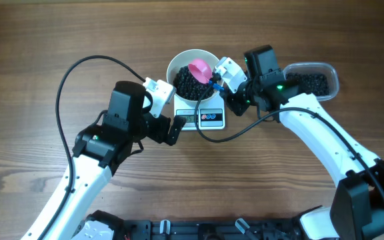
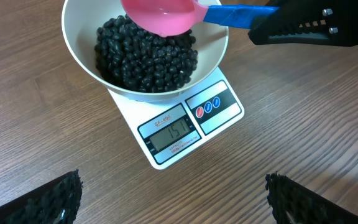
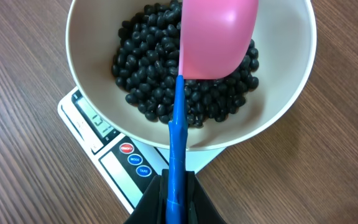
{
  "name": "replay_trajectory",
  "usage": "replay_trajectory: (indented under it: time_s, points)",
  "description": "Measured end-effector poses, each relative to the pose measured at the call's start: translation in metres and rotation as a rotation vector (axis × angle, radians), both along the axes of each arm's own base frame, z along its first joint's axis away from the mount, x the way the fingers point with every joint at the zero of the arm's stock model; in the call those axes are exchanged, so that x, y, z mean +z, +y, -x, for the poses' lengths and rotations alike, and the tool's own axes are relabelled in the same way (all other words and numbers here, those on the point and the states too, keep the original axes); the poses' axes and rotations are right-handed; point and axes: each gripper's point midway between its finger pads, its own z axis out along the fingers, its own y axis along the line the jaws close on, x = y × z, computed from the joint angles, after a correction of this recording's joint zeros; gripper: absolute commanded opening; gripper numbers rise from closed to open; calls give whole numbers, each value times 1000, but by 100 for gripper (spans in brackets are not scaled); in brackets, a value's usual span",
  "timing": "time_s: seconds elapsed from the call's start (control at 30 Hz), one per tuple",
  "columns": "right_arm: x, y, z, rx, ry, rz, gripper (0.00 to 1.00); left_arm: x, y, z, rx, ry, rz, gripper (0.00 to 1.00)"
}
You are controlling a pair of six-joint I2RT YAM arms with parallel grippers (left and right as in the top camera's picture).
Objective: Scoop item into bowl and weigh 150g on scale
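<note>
The big wooden table (image 1: 32,40) holds it all. The left gripper (image 2: 176,205) is held well up just left of the scale, and its jaws are wide apart with nothing in them. The right gripper (image 3: 176,199) has its jaws squeezed tight on the blue handle (image 3: 178,124) of the scoop.

A clear tub (image 1: 332,70) sits far to the right, with some black beans (image 1: 312,83) in it. The white bowl (image 2: 79,37) sits on top of the white scale (image 2: 229,115). The scale's screen (image 2: 174,132) and buttons face the robot, and the screen shows 151.

The pink scoop (image 3: 216,37) has a wide, round cup and a thin handle. From above, it runs on a slant from the right gripper up and left. Its round pink end points to the middle of the bowl and is just above the beans. The handle end points back to the gripper.

A heap of small, shiny black beans (image 2: 142,56) fills the bottom of the bowl.
</note>
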Motion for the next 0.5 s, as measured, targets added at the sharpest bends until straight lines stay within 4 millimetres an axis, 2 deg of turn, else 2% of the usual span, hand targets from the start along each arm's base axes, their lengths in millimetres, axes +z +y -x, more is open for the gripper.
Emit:
replay_trajectory:
  time_s: [0.5]
  points:
    - [-1, -1, -2, -5, -8, 7, 4, 0, 0, 0, 0, 0, 0, 100]
